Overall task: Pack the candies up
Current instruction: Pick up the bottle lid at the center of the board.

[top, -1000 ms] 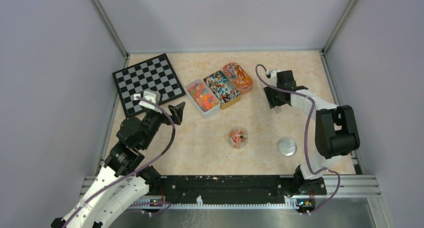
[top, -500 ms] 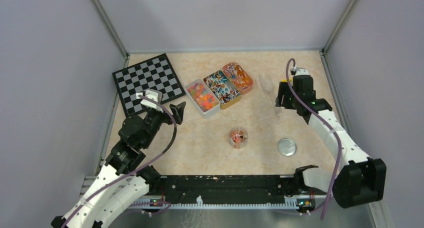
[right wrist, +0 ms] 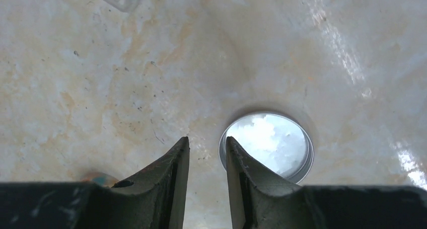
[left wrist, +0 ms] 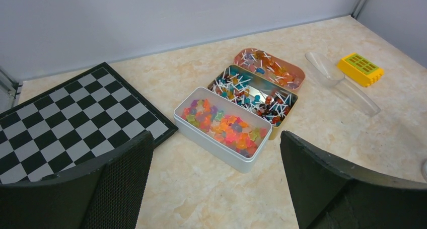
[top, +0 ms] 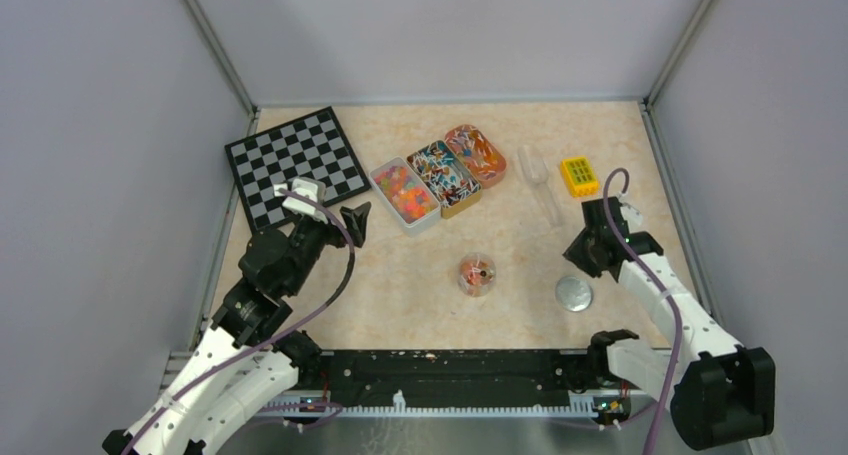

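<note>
Top external: right hand (top: pixel 590 250) hovers beside the round silver lid (top: pixel 573 293), probably lining up to cap the small clear jar (top: pixel 476 275). Left wrist: left hand (left wrist: pixel 215 138) gapes wide and empty, facing the colourful candies (left wrist: pixel 224 126) heaped in the white rectangular tin (left wrist: pixel 201 138). Right wrist: fingers narrowly parted, gripping nothing, poised just off the lid's rim.

Top camera looks down; left wrist shares its trays (left wrist: pixel 216 148) obliquely — right wrist close over tabletop (right wrist: pixel 100 63).
</note>
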### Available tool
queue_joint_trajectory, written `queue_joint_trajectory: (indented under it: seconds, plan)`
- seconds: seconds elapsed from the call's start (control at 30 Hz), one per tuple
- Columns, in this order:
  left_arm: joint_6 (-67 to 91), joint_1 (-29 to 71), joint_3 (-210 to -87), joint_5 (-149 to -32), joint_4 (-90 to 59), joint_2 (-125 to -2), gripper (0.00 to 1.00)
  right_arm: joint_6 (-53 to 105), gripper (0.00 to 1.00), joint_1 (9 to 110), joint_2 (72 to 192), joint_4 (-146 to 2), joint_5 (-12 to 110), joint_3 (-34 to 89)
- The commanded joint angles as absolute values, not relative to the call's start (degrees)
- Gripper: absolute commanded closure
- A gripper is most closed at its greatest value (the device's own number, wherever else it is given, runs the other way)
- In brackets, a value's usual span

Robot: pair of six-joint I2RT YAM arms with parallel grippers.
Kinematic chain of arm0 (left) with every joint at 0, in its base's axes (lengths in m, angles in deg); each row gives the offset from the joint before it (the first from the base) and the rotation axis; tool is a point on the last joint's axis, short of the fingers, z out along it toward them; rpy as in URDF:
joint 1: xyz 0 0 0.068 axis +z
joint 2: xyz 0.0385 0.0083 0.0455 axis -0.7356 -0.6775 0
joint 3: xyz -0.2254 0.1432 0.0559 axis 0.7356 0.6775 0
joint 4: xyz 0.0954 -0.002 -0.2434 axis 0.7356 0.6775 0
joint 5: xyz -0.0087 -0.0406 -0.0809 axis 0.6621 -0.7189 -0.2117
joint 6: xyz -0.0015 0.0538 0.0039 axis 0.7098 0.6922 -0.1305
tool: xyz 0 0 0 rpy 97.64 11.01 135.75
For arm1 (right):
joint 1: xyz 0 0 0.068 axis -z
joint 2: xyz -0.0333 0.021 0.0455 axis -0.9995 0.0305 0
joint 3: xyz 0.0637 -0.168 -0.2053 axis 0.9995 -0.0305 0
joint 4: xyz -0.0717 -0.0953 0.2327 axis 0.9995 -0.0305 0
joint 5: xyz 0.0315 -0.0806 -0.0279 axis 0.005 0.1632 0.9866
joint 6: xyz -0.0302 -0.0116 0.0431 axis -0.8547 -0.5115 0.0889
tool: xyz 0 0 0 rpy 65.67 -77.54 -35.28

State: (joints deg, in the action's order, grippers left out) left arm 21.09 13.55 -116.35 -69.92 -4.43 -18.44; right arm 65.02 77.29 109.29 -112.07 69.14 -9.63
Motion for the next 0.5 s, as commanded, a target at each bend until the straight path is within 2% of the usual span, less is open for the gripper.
queue_joint_trajectory:
  seconds: [0.0, 0.47]
  plan:
    - [21.77, 13.36, -116.15, -69.11, -6.0, -18.75, 0.01, 78.44, 0.69, 77.52, 105.72, -114.64, 72.01, -11.87]
    - [21.85, 13.43, -116.13, -69.24, -5.99, -19.07, 0.01, 89.61, 0.75, 77.53, 106.04, -110.03, 69.05, -18.65]
